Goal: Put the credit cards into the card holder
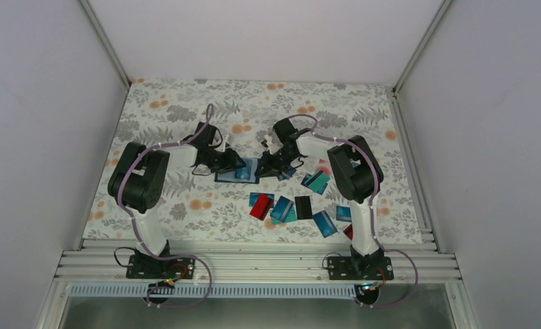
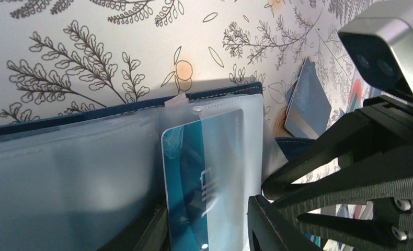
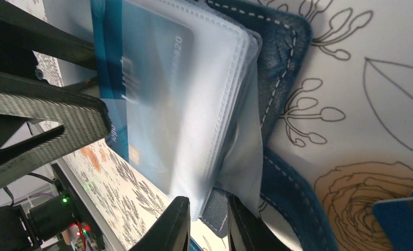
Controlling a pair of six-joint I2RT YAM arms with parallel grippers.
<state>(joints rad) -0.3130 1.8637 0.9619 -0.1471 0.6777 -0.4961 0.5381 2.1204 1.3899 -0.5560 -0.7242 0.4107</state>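
The card holder (image 1: 235, 173) lies open on the surface (image 1: 179, 116), one teal card (image 2: 204, 178) inside its clear sleeve (image 2: 89, 172). Left gripper (image 1: 240, 163) and right gripper (image 1: 264, 166) meet there; we cannot tell if they grip.

The left arm (image 1: 141, 179) and right arm (image 1: 353, 171) pair white links with bulky black joints. Lilac cables (image 1: 132, 214) run to black bases (image 1: 161, 266). The right gripper (image 1: 268, 166) has black ribbed fingers (image 2: 345, 157), silver screws (image 2: 400, 204) and a silver camera housing (image 2: 385, 44).
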